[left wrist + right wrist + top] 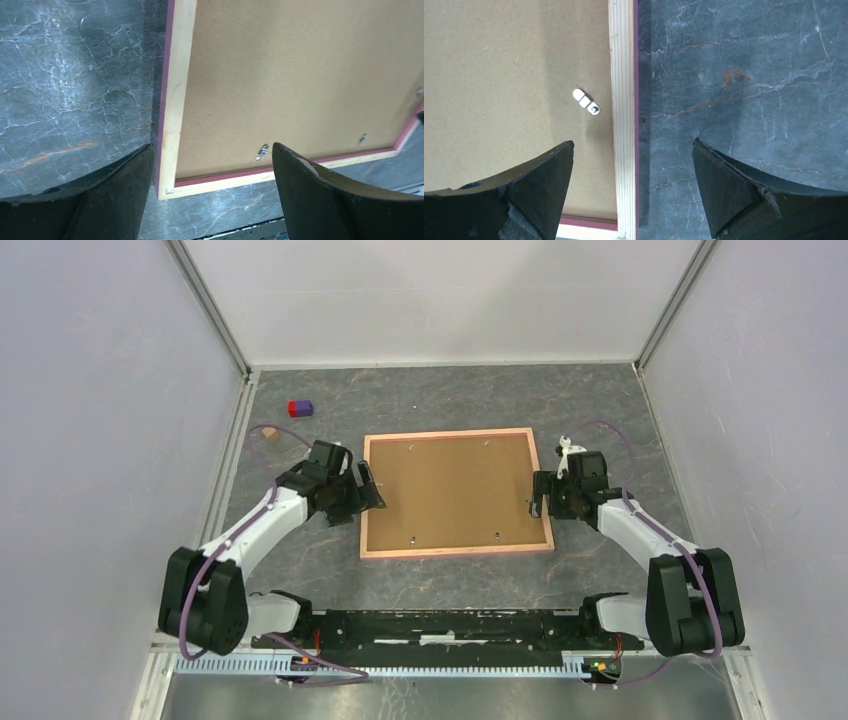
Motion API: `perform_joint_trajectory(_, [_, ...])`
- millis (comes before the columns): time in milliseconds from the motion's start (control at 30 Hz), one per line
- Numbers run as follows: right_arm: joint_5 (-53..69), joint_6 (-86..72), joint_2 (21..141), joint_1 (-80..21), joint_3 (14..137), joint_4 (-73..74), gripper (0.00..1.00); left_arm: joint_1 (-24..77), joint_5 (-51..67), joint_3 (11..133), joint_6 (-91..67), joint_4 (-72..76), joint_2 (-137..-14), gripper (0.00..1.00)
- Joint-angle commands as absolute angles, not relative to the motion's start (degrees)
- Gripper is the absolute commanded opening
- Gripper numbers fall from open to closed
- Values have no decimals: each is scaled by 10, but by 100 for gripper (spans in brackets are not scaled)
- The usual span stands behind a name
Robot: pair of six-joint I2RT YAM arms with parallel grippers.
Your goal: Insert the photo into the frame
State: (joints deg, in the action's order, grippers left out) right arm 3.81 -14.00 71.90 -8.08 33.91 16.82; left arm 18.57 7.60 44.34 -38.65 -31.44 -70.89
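Note:
The frame lies face down in the middle of the table, with a brown backing board filling its back. The photo is hidden. My left gripper stands open at the frame's left edge. In the left wrist view it straddles a corner of the pale wood rail without gripping it. My right gripper stands open at the right edge. In the right wrist view the rail runs between its spread fingers, touching neither.
Small metal clips sit on the backing board near the rails. A red-and-blue block and a small tan object lie at the back left. White walls enclose the dark marbled table on three sides.

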Motion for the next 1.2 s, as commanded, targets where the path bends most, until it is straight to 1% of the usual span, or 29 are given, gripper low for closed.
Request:
perform_joint_trajectory(0, [20, -96, 732, -83, 367, 127, 91, 186, 70, 470, -315, -333, -755, 93])
perform_joint_trajectory(67, [26, -92, 740, -90, 372, 117, 89, 186, 59, 464, -311, -325, -770, 91])
perform_joint_trajectory(233, [9, -98, 772, -117, 383, 108, 82, 186, 64, 461, -326, -314, -799, 79])
perform_joint_trajectory(300, [-12, -99, 787, -124, 388, 104, 79, 186, 69, 458, -329, -310, -806, 76])
perform_joint_trajectory(433, [-22, -103, 809, -129, 396, 94, 69, 186, 64, 448, -332, -310, -804, 67])
perform_joint_trajectory(500, [-30, -111, 813, -131, 394, 84, 66, 186, 60, 442, -333, -308, -802, 65])
perform_joint_trajectory(633, [-43, -131, 826, -135, 386, 64, 62, 186, 54, 435, -338, -306, -798, 65])
perform_joint_trajectory(700, [-56, -141, 836, -136, 390, 77, 57, 187, 53, 437, -334, -307, -793, 66])
perform_joint_trajectory(867, [-75, -164, 830, -147, 382, 99, 50, 186, 56, 434, -336, -300, -790, 66])
perform_joint_trajectory(1167, [-115, -224, 823, -189, 371, 145, 33, 187, 74, 426, -345, -285, -792, 66])
